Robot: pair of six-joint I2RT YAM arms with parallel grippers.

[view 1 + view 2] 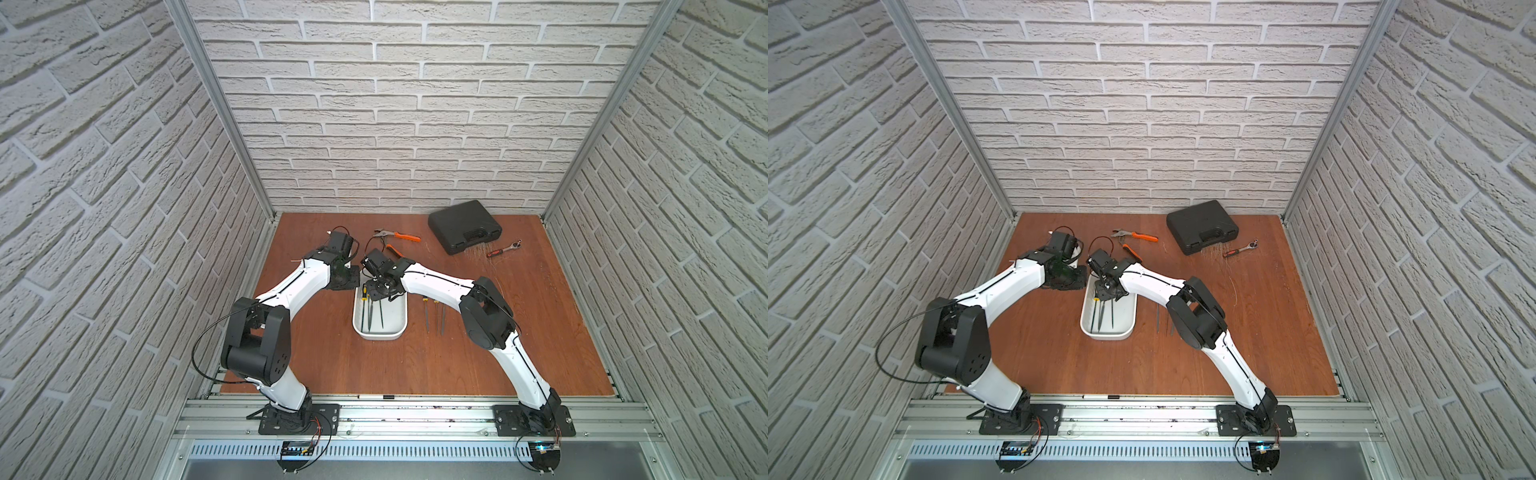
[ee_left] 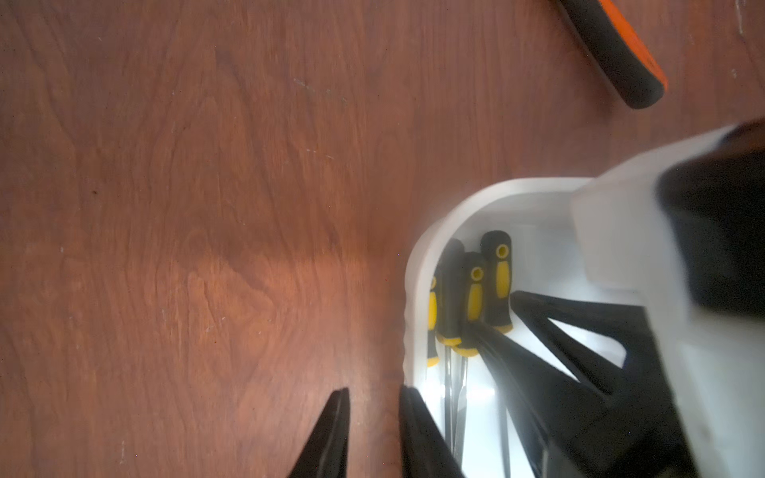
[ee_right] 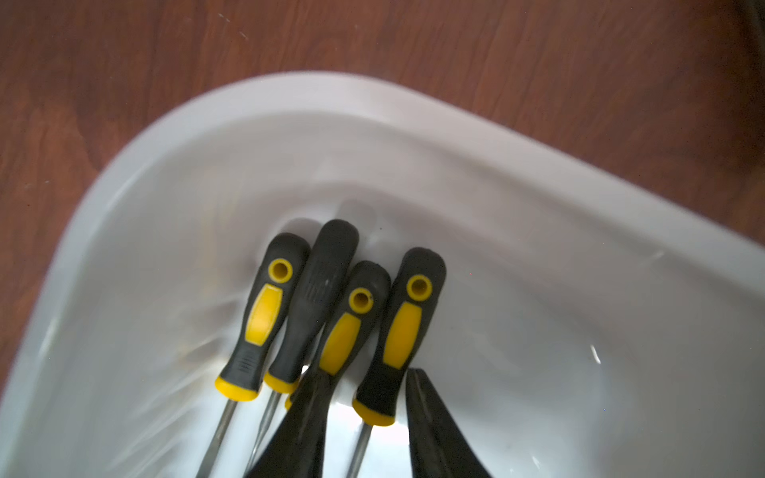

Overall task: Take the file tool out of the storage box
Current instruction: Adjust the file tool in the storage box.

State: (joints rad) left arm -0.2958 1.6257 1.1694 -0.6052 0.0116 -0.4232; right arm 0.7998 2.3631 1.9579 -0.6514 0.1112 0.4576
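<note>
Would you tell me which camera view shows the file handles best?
The right wrist view: all four file handles, close and nearly unobstructed. The left wrist view shows them smaller, overlapping; in both top views the right arm hides most.

No text, label, brand, number or sign can be read in any view. On the file handles [image 3: 414,314], seen close in the right wrist view, only yellow inlays and round eyelets are noted; no lettering is made out.
</note>
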